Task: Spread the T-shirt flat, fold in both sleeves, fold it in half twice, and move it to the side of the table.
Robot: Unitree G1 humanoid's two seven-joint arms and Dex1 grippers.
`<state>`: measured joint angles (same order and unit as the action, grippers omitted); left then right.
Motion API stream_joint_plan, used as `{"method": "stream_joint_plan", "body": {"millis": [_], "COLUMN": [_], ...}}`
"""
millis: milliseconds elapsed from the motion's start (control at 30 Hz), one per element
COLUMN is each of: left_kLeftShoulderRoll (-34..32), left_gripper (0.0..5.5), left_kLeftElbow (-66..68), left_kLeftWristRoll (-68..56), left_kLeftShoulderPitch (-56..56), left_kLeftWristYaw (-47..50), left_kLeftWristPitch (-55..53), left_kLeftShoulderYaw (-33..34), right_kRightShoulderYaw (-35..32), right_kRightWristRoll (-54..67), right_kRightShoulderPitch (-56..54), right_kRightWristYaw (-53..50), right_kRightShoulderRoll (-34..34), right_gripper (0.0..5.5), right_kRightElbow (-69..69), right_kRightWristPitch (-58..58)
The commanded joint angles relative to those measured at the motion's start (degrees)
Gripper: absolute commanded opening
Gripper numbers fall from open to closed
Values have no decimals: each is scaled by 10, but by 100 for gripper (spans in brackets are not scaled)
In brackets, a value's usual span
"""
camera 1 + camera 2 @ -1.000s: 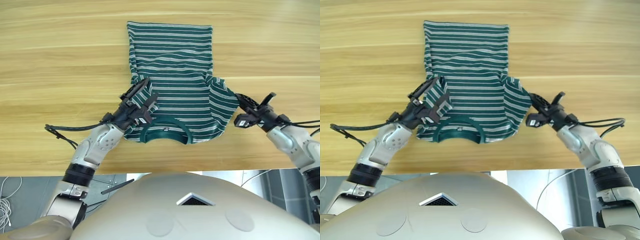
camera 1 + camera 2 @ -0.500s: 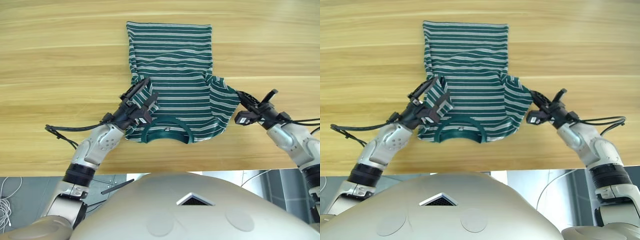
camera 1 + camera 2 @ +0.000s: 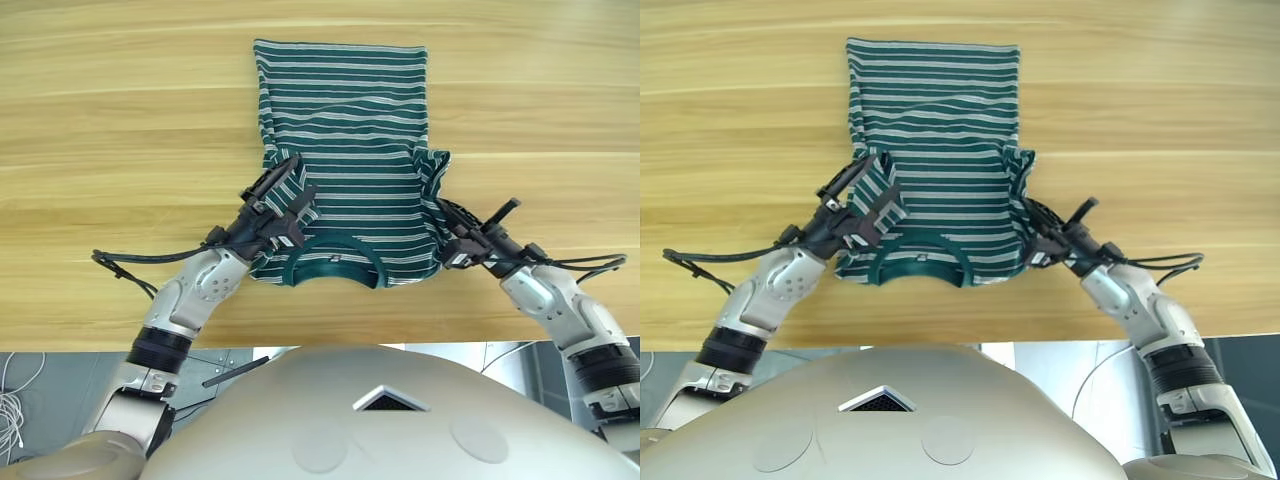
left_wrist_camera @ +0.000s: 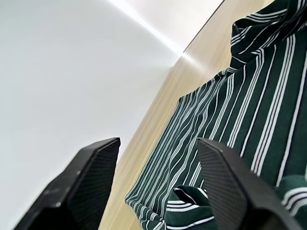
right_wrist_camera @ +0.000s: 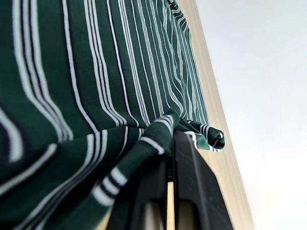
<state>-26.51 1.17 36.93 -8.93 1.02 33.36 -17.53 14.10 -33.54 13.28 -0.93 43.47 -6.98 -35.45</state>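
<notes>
A dark green T-shirt [image 3: 345,120] with white stripes lies on the wooden table [image 3: 120,130], collar [image 3: 332,262] toward me and hem at the far side. Its left sleeve [image 3: 292,180] is turned in over the body. My left gripper [image 3: 283,193] rests at that sleeve, open, its fingers [image 4: 91,177] apart with striped cloth beyond them. My right gripper [image 3: 449,224] sits at the shirt's right side, shut on the right sleeve [image 5: 158,132], whose cloth bunches at the closed fingertips. That sleeve [image 3: 432,172] is drawn in against the body.
The table's near edge [image 3: 300,340] runs just below the collar, and floor shows beyond it. A black cable [image 3: 120,265] loops over the wood beside my left arm. Bare wood stretches to both sides of the shirt and behind it.
My right gripper has moved left toward the shirt's middle, carrying the right sleeve inward so that it no longer spreads out to the side. The left arm has stayed still.
</notes>
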Motion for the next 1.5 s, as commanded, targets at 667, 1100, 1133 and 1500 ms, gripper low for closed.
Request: {"method": "stream_joint_plan", "body": {"millis": [667,1100,1133,1500], "left_kLeftShoulderRoll": [15,27,27,37], "left_gripper": [299,299,299,299], "left_kLeftElbow": [8,22,24,30], "left_kLeftWristRoll": [15,17,17,21], "left_kLeftShoulderPitch": [8,16,17,15], "left_kLeftWristYaw": [7,9,9,14], "left_kLeftWristPitch": [-8,-8,-8,-7], "left_kLeftShoulderYaw": [-13,-22,-22,-30], "right_kRightShoulderYaw": [-37,14,15,18], "right_kRightWristRoll": [77,49,46,10], "right_kRightShoulderPitch": [-12,-59,-59,-116], "right_kRightWristYaw": [128,158,156,125], "right_kRightShoulderRoll": [6,-44,-45,-60], "right_gripper": [1,1,1,1], "right_kRightElbow": [58,44,41,-31], "right_kRightWristPitch": [-17,-26,-25,-33]}}
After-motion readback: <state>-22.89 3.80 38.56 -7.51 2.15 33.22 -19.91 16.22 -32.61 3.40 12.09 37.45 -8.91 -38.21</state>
